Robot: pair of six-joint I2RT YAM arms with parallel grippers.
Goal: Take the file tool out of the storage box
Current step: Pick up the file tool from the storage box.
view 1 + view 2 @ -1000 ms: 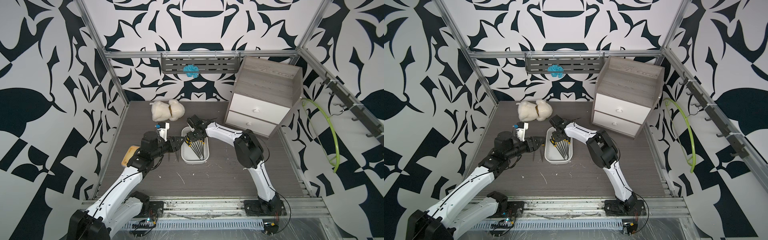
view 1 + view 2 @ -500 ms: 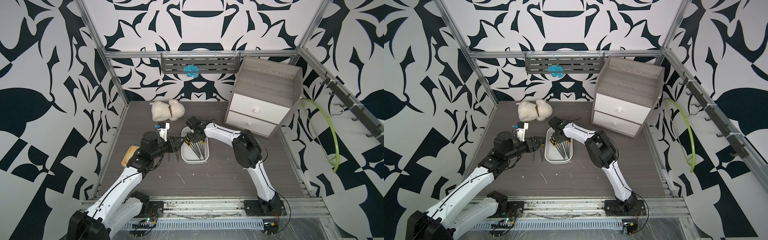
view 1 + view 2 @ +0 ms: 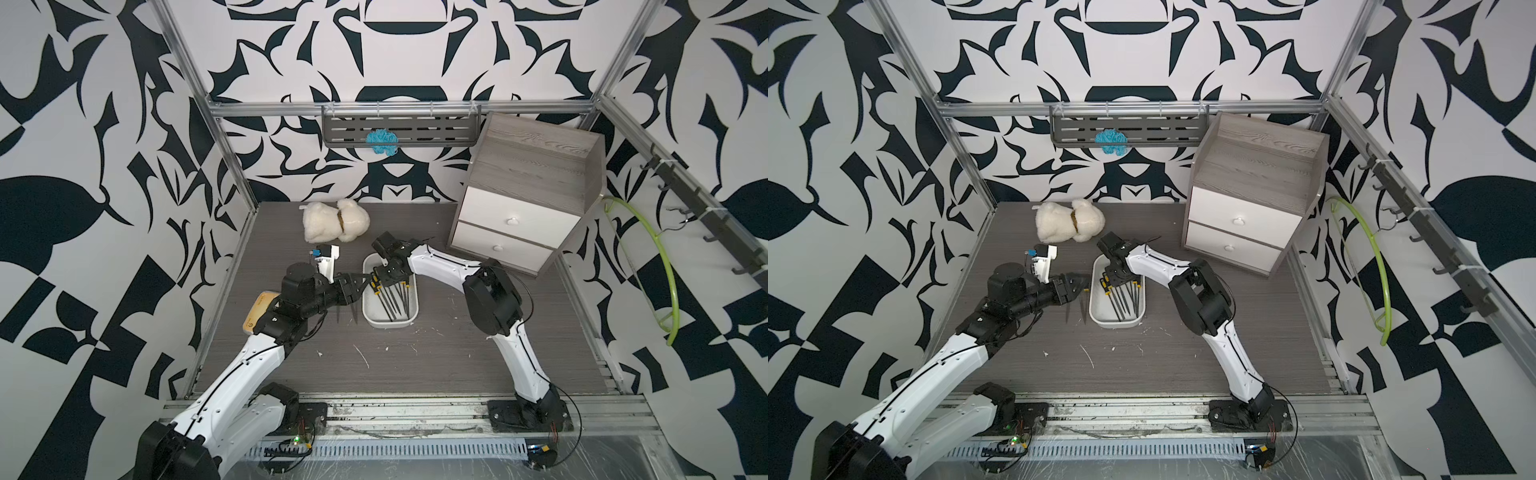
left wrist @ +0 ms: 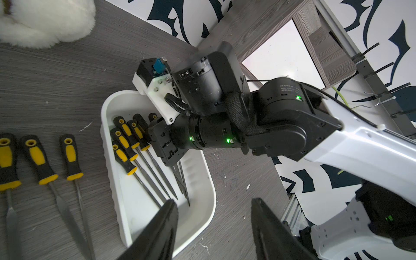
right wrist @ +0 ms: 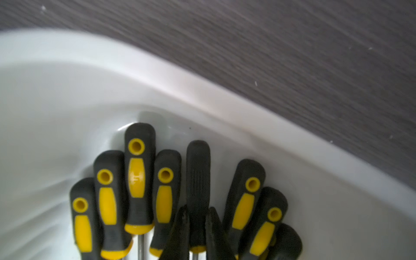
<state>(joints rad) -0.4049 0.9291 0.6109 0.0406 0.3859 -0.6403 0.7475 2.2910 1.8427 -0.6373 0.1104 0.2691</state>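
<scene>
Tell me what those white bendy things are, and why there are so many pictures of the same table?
Those are two robot arms, a left arm and a right arm, each ending in a two-finger gripper. Two pictures look down from above on the whole table. The two close-ups come from little cameras on the arms' wrists. On the table stand a white tub holding files with black-and-yellow handles, three more files beside it, a fluffy white toy and a grey cabinet with two drawers. The right gripper reaches into the tub and pinches one file by its handle. The left gripper is open, holding nothing, near the tub.
</scene>
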